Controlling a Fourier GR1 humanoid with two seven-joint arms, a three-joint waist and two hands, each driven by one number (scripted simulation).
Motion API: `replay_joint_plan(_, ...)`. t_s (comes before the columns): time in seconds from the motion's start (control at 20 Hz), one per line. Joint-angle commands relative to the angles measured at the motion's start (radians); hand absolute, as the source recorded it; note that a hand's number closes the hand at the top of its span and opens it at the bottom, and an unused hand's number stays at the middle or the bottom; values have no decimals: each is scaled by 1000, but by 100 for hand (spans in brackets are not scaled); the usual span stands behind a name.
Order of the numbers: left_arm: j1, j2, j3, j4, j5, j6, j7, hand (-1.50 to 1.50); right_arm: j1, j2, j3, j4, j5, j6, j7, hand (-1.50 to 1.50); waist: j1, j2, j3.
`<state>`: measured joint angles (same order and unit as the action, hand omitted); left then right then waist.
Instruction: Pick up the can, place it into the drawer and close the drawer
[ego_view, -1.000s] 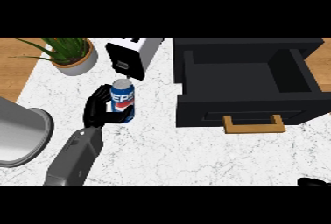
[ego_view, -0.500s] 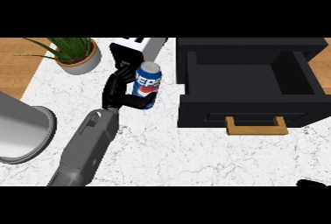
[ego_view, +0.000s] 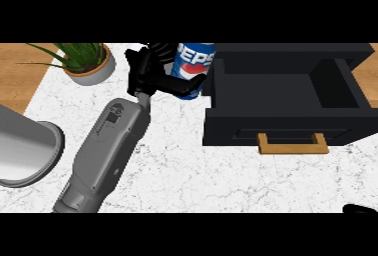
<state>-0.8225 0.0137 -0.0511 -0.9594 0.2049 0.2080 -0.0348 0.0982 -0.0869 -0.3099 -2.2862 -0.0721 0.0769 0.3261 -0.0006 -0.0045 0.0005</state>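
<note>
Left hand (ego_view: 151, 75) curled round can (ego_view: 193, 62), beside open drawer (ego_view: 284, 131).

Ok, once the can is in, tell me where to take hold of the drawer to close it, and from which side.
Probably not a grip at all: press an open hand against the drawer's black front panel, or hook the wooden handle, coming from the robot's side. The front faces the robot and the drawer stands pulled out, so pushing away shuts it. The left hand holds the Pepsi can.

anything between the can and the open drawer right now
Nothing: in the head view the can, held by the left hand, sits right against the open black drawer's left wall.
</note>
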Motion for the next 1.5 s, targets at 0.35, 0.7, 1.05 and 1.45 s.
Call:
replay_joint_plan(0.35,-309,-13,-42,23,-27,132,249,150,-40,-7,3,35,20,-10,-1,-150,-14,6,0)
replay_joint_plan(0.7,-497,-14,-70,233,41,209,221,150,-5,-14,-28,10,-47,25,-13,-150,-36,9,1)
replay_joint_plan(1.05,-645,-14,-109,398,109,222,224,150,-22,0,30,-47,17,-6,40,-150,-46,13,1)
replay_joint_plan(1.45,-730,-14,-192,550,182,244,152,150,-156,-47,4,90,0,-14,19,-150,-71,26,2)
